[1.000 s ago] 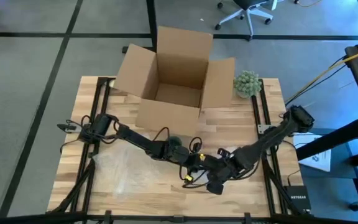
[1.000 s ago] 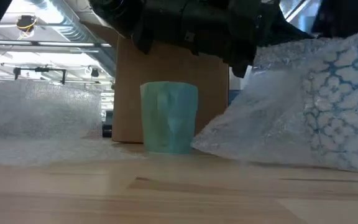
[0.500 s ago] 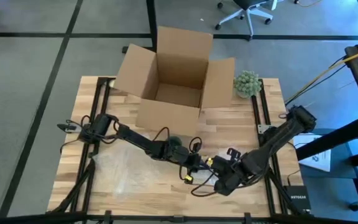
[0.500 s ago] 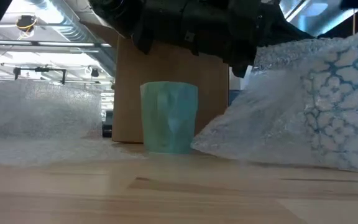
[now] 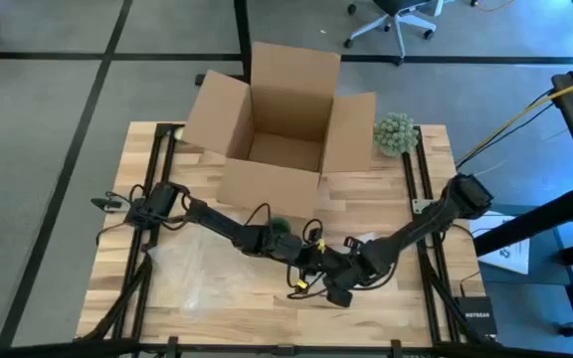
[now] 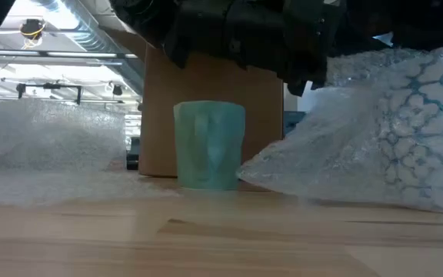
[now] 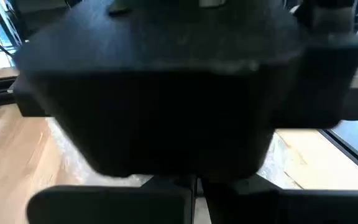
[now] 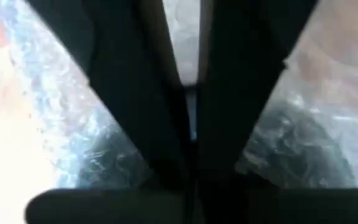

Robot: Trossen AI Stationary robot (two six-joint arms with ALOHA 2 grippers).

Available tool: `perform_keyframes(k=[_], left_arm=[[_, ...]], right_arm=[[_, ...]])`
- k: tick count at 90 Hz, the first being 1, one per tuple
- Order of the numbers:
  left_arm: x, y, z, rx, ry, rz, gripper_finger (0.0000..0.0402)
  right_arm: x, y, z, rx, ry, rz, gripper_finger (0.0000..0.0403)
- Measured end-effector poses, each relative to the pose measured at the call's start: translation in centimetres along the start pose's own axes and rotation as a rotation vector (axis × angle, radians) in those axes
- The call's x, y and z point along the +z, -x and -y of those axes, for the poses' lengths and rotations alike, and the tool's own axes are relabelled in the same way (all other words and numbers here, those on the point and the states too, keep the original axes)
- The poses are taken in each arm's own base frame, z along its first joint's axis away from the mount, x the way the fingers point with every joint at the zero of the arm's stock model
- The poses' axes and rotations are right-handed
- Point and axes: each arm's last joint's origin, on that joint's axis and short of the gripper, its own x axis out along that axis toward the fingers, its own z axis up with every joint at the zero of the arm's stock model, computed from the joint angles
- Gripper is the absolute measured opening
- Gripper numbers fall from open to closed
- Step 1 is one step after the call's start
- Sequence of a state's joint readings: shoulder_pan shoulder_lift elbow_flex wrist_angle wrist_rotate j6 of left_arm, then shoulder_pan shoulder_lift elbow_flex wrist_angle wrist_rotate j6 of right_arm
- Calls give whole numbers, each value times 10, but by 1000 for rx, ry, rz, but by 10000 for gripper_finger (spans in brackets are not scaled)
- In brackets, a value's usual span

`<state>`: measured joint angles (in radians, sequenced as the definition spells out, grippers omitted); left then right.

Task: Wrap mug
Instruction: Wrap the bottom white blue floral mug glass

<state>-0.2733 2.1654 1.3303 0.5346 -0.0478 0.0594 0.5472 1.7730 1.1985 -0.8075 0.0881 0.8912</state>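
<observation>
Bubble wrap point(image 5: 207, 268) lies spread over the near-left part of the wooden bench point(image 5: 386, 194) in the high view, with the teal mug point(image 5: 283, 228) standing just in front of the open cardboard box point(image 5: 277, 124). Both arms reach in toward the middle: the left tool point(image 5: 311, 261) and the right tool point(image 5: 334, 288) meet just beside each other, near the mug, probably so that one can steady the sheet while the other pulls it. A small green plant point(image 5: 395, 133) sits at the far right corner, well apart from the work.

From the low view, the mug point(image 6: 209, 145) stands upright and bare on the bench, the box wall behind it. Wrap bundled around a white-and-blue patterned object lies at its right and slopes down to the bench just beside the mug's foot. Dark arm parts hang overhead.

Seen from the left wrist, that tool's fingers point(image 7: 166, 196) look pressed together, with wrap beneath them; whether any sheet is pinched between them I cannot tell.

In the right wrist view the right tool's fingers point(image 8: 166, 93) are closed to a thin slit, with wrap all around them, seemingly pinching the sheet.
</observation>
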Motion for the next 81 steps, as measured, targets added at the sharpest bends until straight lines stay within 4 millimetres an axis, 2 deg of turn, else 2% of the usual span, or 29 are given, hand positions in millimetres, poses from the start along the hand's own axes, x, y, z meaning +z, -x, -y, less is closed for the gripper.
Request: perform_keyframes(k=[9,23,34,46,53,61,72,81], left_arm=[[1,0,0,1,0,3,0],[1,0,0,0,0,3,0],[1,0,0,0,0,4,0],[1,0,0,0,0,4,0],[0,0,0,1,0,4,0],[1,0,0,0,1,5,0],[1,0,0,0,4,5,0],[1,0,0,0,3,5,0]], right_arm=[[3,15,-3,1,7,-8,0],[2,62,-12,45,13,21,0],[-5,90,-16,43,29,39,0],[-21,113,-7,-87,-6,97,0],[-31,114,1,-208,-74,141,0],[-43,107,14,-344,-152,148,0],[-55,80,28,-440,-203,64,0],[-61,58,32,-430,-209,47,0]])
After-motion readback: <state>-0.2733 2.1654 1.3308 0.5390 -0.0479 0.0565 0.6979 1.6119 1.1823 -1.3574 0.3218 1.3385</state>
